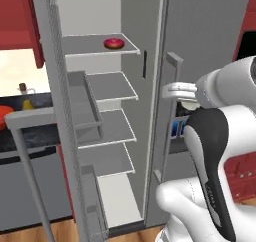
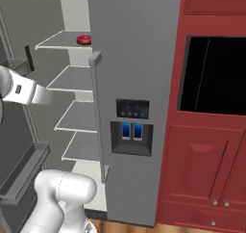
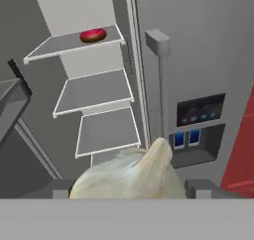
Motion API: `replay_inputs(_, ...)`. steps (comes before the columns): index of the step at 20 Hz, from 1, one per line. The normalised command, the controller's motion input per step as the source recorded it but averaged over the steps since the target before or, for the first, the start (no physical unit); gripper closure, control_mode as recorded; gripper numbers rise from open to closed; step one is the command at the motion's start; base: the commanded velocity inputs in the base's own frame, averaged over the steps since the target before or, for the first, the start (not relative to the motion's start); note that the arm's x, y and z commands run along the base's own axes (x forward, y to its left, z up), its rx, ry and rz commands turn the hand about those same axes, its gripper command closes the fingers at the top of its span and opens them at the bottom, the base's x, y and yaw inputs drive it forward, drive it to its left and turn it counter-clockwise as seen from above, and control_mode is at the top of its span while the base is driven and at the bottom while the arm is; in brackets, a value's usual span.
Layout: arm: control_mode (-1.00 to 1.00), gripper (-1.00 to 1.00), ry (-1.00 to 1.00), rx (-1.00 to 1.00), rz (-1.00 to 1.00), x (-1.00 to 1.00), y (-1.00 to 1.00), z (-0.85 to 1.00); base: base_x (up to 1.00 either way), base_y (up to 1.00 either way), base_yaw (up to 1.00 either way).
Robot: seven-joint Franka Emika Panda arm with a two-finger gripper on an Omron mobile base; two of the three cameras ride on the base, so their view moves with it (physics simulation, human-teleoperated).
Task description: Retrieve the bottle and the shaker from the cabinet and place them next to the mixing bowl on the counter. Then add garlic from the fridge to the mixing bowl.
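Kitchen sim, parked at the fridge (image 2: 139, 58); its left door is swung wide, pale grey shelves exposed, and the right door with the dispenser panel (image 2: 132, 126) is closed. Wood floor shows along the bottom edge in both base views.

Nearest the hand camera I see the garlic (image 3: 131, 177), a whitish lumpy bulb sitting between the two dark finger tips of the gripper (image 3: 131, 190). Fingers (image 3: 201, 188) sit just either side of it, so I read the gripper as clamped on the garlic. Lower half of the bulb is hidden behind the gripper's grey body, so I can't see the actual contact faces.

Beyond the hand: fridge bar handle (image 3: 159, 85) just right of the bulb, shelves further back to its left. Pink-iced doughnut (image 1: 114, 43) is on the top shelf, well apart from the hand.

Left of the fridge, past the open door: black counter (image 1: 27, 133), with the red-orange mixing bowl (image 1: 6, 113) cut off by the left edge. Bottle (image 1: 27, 101) stands just beside it, its pale body blending into the light wall; only the yellow base and stopper stand out.

Right of the fridge: red base cabinets (image 2: 206, 169) and a dark oven recess (image 2: 216, 75).

Gripper is visible at the end of the arm in the left base view.
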Motion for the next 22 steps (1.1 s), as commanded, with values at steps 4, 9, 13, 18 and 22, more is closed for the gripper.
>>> replay_inputs(4, 1.0, 1.0, 0.0, 0.0, 0.0, 0.0, 0.0, 0.0, -1.0, -0.78, -0.02)
replay_inputs(9, 1.0, 1.0, 0.0, 0.0, 0.0, 0.0, 0.0, 0.0, -0.61, -0.79, 0.1)
replay_inputs(13, 1.0, 1.0, 0.0, 0.0, 0.0, 0.0, 0.0, 0.0, -0.01, -1.0, 0.47)
replay_inputs(18, 1.0, 1.0, 0.0, 0.0, 0.0, 0.0, 0.0, 0.0, -0.14, -0.44, 0.72)
replay_inputs(22, 1.0, 1.0, 0.0, 0.0, 0.0, 0.0, 0.0, 0.0, -0.1, 0.38, 0.81)
